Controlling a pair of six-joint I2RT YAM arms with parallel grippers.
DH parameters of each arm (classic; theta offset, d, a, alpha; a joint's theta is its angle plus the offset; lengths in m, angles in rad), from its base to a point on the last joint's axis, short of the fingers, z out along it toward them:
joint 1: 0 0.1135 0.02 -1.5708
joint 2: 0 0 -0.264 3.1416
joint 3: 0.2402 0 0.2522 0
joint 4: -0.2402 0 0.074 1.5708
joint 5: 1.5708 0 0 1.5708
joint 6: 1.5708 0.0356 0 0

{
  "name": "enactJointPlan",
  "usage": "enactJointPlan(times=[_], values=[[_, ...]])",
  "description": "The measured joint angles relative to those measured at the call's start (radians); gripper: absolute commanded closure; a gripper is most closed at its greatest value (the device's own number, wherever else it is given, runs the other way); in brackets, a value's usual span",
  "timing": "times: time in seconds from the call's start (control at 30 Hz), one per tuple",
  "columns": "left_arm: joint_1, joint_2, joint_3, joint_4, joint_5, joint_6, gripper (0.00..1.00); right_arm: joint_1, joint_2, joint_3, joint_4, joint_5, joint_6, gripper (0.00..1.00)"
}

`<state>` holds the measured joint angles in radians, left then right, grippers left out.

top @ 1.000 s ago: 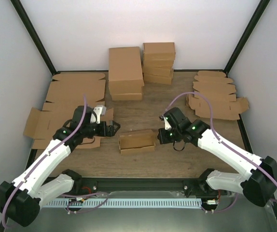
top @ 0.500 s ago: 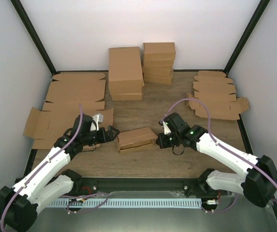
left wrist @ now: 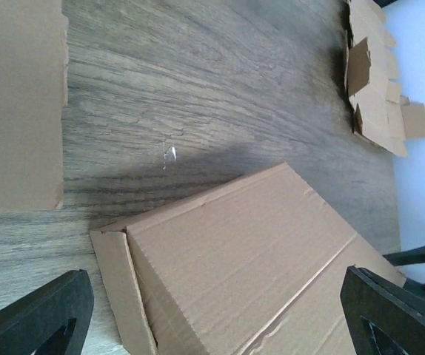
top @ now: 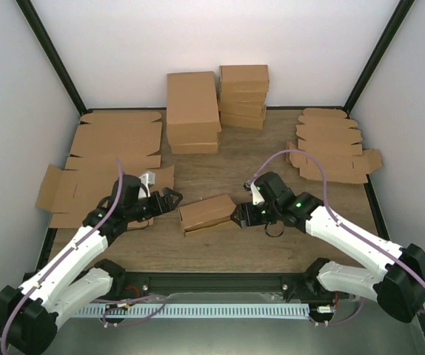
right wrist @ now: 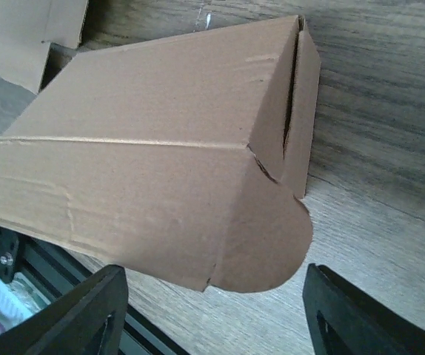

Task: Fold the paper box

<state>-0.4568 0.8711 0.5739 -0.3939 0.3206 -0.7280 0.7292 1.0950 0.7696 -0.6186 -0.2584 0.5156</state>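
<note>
The paper box (top: pixel 206 213) lies at the table's middle front, a small brown carton whose lid slopes down over it, not fully flat. My left gripper (top: pixel 169 200) stands open just off its left end. In the left wrist view the box (left wrist: pixel 257 259) fills the space ahead of the open left gripper (left wrist: pixel 214 281), with a side flap sticking out at its near corner. My right gripper (top: pixel 236 216) is open at the right end. In the right wrist view a rounded tab of the box (right wrist: pixel 161 148) hangs between the spread fingers of the right gripper (right wrist: pixel 214 274), touching neither.
Two stacks of closed brown boxes (top: pixel 192 111) (top: pixel 243 96) stand at the back. Flat cardboard blanks lie at the left (top: pixel 116 140) and at the right (top: pixel 331 148). A black rail (top: pixel 220 281) runs along the near edge.
The right gripper was shut at the box's right end and has opened. The lid has come down over the open tray. The left gripper has stayed close to the left end.
</note>
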Motion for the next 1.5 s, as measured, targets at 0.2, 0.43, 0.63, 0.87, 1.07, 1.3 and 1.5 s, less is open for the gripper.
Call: enactJointPlan(times=[0.2,0.43,0.63,0.87,1.07,1.3,1.5], values=[[0.005,-0.014,0.019,-0.061,-0.043,-0.049,0.0,0.0,-0.019,0.024,-0.018,0.0,-0.002,0.1],[0.006,-0.071,0.075,-0.134,-0.06,-0.079,0.0,-0.005,-0.023,0.103,-0.046,0.021,0.002,0.11],[0.006,-0.073,0.018,-0.059,0.069,-0.162,0.05,-0.071,0.091,0.161,-0.021,-0.037,-0.003,0.15],[0.005,-0.039,-0.075,0.058,0.177,-0.261,0.11,-0.146,0.209,0.172,0.023,-0.125,-0.005,0.22],[-0.005,-0.003,-0.11,0.14,0.217,-0.31,0.18,-0.147,0.268,0.172,0.073,-0.187,0.018,0.25],[-0.024,0.046,-0.164,0.211,0.237,-0.354,0.25,-0.147,0.285,0.147,0.159,-0.245,0.062,0.28],[-0.039,0.063,-0.176,0.255,0.243,-0.373,0.3,-0.148,0.301,0.095,0.2,-0.271,0.089,0.27]])
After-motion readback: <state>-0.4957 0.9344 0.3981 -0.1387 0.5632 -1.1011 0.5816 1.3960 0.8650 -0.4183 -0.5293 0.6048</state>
